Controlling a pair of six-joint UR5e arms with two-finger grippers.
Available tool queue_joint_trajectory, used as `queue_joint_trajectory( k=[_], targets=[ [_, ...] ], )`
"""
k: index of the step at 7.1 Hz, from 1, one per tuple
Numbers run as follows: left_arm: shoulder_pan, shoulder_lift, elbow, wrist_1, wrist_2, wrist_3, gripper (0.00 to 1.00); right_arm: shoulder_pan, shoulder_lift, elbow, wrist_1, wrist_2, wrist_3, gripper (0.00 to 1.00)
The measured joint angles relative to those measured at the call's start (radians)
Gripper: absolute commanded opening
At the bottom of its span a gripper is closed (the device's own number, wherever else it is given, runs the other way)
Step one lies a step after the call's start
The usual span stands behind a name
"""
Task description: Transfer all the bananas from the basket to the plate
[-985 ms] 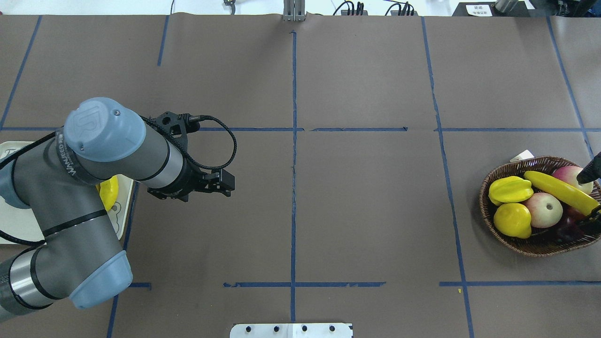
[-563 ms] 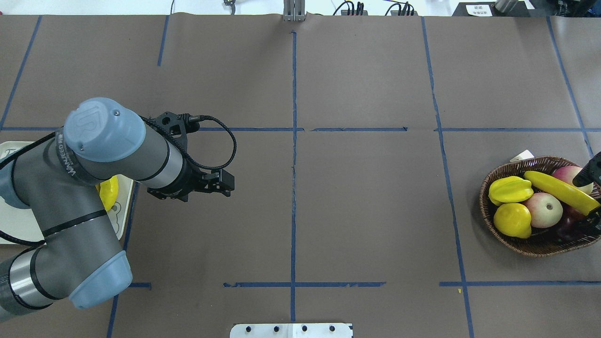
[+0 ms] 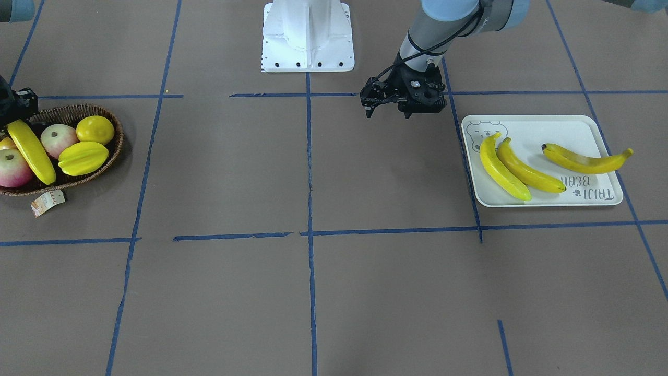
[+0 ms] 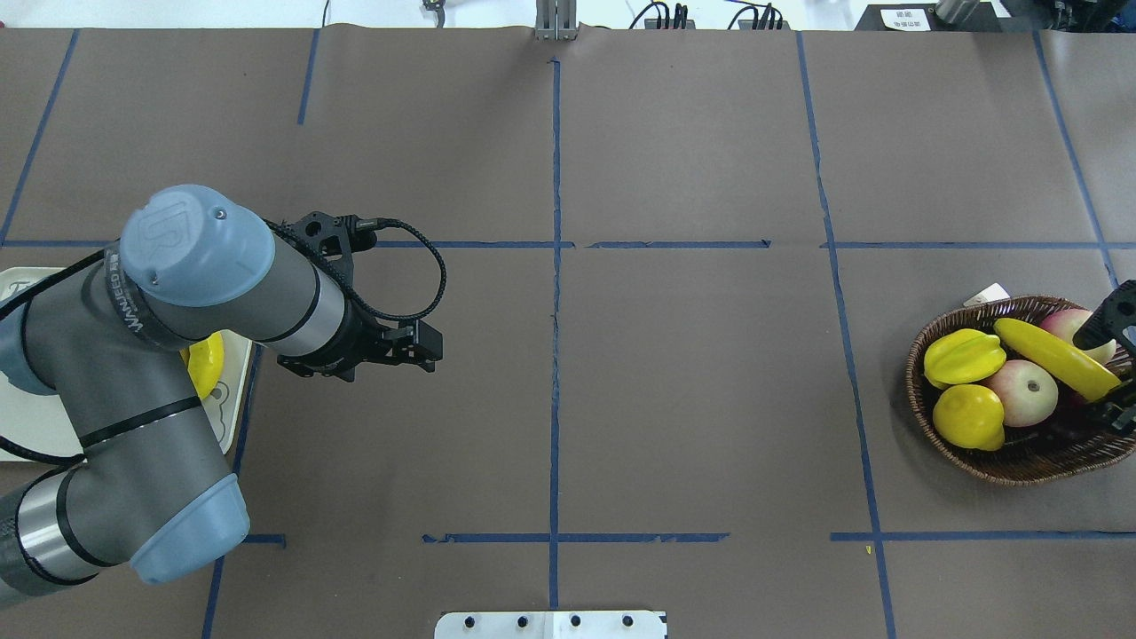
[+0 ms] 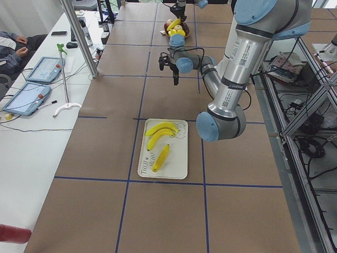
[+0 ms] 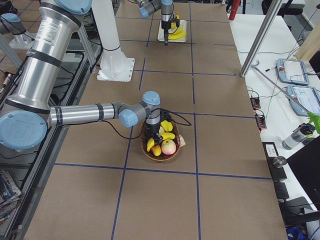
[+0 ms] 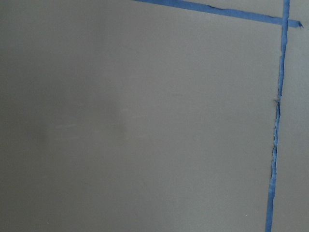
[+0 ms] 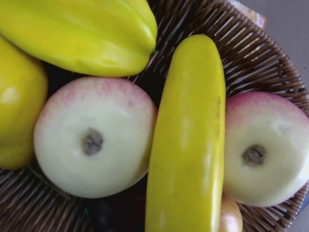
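Observation:
Three bananas (image 3: 503,167) (image 3: 528,168) (image 3: 584,160) lie on the cream plate (image 3: 532,128). A fourth banana (image 4: 1056,359) rests slantwise in the wicker basket (image 4: 1003,470), on top of the other fruit, and fills the right wrist view as a banana (image 8: 188,140). My right gripper (image 4: 1109,368) is closing at the overhead view's right edge, with one finger on each side of that banana's near end. My left gripper (image 3: 387,114) hangs open and empty above bare table, beside the plate on the side towards the table's middle.
The basket also holds a starfruit (image 4: 966,355), a lemon (image 4: 969,417) and apples (image 4: 1025,393), with a paper tag (image 3: 47,202) at its rim. The robot's white base (image 3: 308,36) stands at the table's near edge. My left arm covers most of the plate (image 4: 229,404) from overhead.
My right gripper has come further into the overhead view, closer over the basket banana's end. The left arm has stayed still.

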Motion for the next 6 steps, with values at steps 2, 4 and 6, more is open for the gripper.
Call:
queue_joint_trajectory(
  k=[2,4,6],
  targets=[
    [0.0,-0.001,0.0,0.001,0.0,0.0,1.0,0.068,-0.007,0.036,-0.004,0.042,-0.001,0.1],
    [0.0,-0.002,-0.003,-0.002,0.0,0.0,1.0,0.173,-0.003,0.067,-0.023,0.149,0.006,0.11],
    [0.002,-0.003,-0.013,-0.015,-0.001,-0.002,1.0,0.218,0.035,0.071,-0.024,0.214,0.07,0.11]
  ],
)
